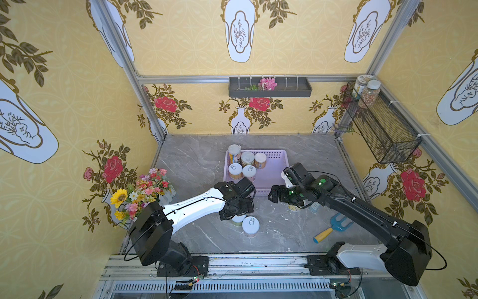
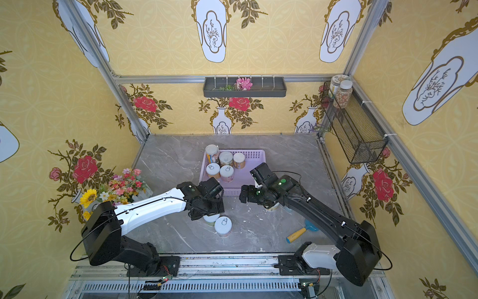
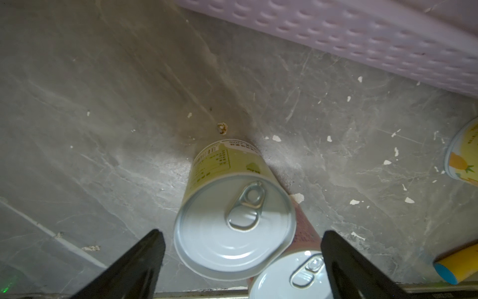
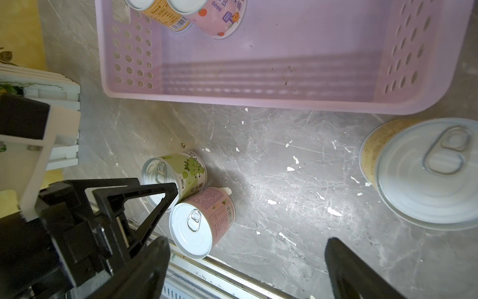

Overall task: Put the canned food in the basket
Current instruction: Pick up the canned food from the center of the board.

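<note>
Left gripper (image 3: 242,234) over the green can (image 3: 232,204) — jaws wide.
Right gripper (image 4: 247,242) also spread, empty, at lower frame — lavender basket (image 4: 258,102) across the top.

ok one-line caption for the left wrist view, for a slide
Open left gripper above a green-labelled pull-ring tin beside a pink-labelled tin, lavender perforated plastic basket beyond.

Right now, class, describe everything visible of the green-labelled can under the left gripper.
The green-labelled can is a small metal cylinder: silvery lid with pull ring, pale green label with a grape drawing and print. It stands upright, unopened, on the grey marble table, apparently touching the pink can. The open left gripper hovers above.
</note>
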